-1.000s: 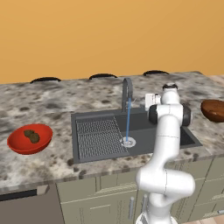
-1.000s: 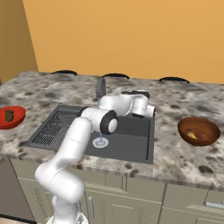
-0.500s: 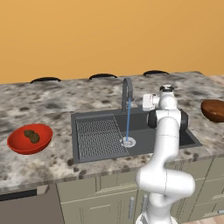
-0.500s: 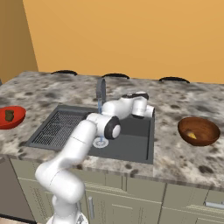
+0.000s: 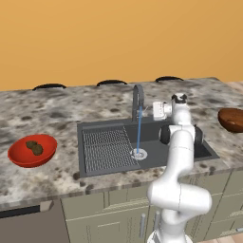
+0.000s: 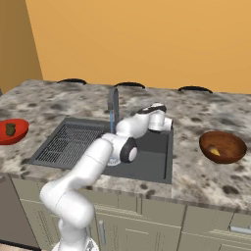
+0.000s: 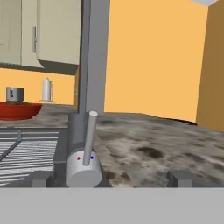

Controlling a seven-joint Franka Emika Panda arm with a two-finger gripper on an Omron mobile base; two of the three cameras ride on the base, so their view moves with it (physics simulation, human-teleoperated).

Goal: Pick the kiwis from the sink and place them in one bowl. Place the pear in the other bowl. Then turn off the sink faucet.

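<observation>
The sink faucet (image 5: 137,100) (image 6: 113,104) arches over the sink (image 5: 156,152) (image 6: 147,162), and a thin blue stream (image 5: 139,132) falls to the drain. My gripper (image 5: 154,111) (image 6: 163,123) (image 7: 111,178) hovers just right of the faucet, open and holding nothing. In the hand view the short lever (image 7: 89,138) stands upright on the faucet's base, straight ahead between my fingertips (image 7: 42,178). Two kiwis (image 5: 34,147) lie in the red bowl (image 5: 19,159) (image 6: 19,135). The pear (image 6: 214,152) lies in the dark brown bowl (image 6: 230,142) (image 5: 231,118).
A ribbed wire rack (image 5: 108,148) (image 6: 66,142) fills the sink's left half. Speckled stone counter (image 5: 57,111) runs around the basin up to the orange wall. Three bar stools (image 5: 111,83) sit at the back edge. Cabinet fronts (image 5: 118,213) lie below.
My hand has edged slightly closer to the faucet, jaws still open. Water keeps running. The bowls and fruit have not moved.
</observation>
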